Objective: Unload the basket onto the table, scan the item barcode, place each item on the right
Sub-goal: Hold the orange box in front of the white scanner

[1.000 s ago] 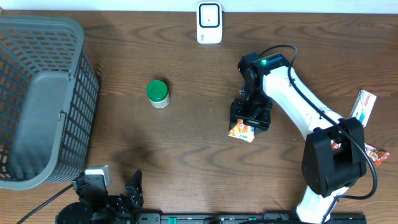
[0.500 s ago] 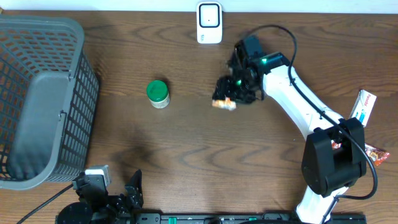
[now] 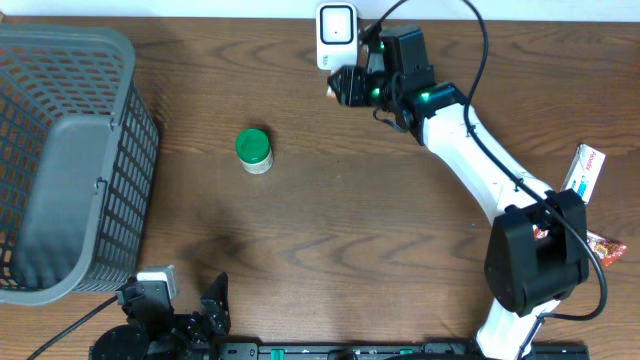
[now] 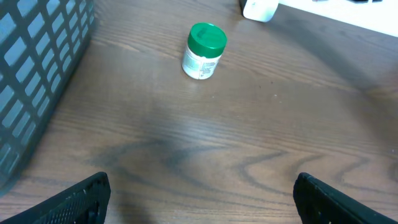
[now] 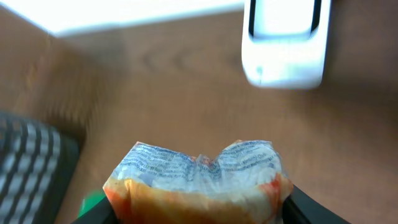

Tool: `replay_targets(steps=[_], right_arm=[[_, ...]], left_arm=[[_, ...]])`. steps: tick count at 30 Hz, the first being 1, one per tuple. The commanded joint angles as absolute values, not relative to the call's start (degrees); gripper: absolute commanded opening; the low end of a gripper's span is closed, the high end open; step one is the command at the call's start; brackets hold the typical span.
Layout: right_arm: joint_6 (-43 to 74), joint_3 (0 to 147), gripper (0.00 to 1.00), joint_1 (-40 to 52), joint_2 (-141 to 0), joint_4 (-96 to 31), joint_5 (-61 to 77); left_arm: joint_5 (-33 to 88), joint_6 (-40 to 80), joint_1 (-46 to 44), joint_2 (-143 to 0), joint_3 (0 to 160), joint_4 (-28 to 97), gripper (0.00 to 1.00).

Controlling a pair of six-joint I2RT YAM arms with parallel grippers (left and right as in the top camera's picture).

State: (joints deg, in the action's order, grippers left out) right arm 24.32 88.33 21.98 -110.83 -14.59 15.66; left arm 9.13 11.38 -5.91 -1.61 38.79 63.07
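A grey plastic mesh basket (image 3: 60, 160) stands at the far left of the brown wooden tabletop (image 3: 300, 230). Near the front edge, just right of the basket's corner, is the left claw (image 4: 202, 200). It holds nothing, and its wrist view shows its two dark fingers (image 4: 84, 198) spread wide over bare wood. Further right and further back, a small jar (image 3: 253, 151) with a green lid stands upright on its own. The white barcode scanner (image 3: 337, 36), with a dark-framed white window on its face, sits at the back edge. Just beside it, slightly to the right and in front, the right claw (image 3: 356, 88) pinches a crumpled orange-and-white snack packet (image 3: 342, 88). In the right wrist view the packet's printed top seam points toward the scanner, and the two do not touch. A white carton (image 3: 585, 172) lies by the right edge, with a second wrapped packet (image 3: 606, 247) nearer the front.
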Motion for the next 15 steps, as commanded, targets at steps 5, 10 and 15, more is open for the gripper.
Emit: replay_targets(steps=[5, 10, 15], right_arm=[[24.80, 89.27, 0.46, 22.06, -117.58, -0.69, 1.32], [23.22, 93.95, 0.44, 22.06, -125.89, 10.94, -0.69], [21.52, 108.77, 0.44, 22.06, -137.19, 11.07, -2.39]], left_arm=[[9.67, 11.29, -6.20, -1.45, 38.83, 63.11, 0.94], [9.67, 11.29, -6.20, -1.45, 38.83, 63.11, 0.94], [9.67, 11.27, -6.20, -1.45, 38.83, 63.11, 0.94]])
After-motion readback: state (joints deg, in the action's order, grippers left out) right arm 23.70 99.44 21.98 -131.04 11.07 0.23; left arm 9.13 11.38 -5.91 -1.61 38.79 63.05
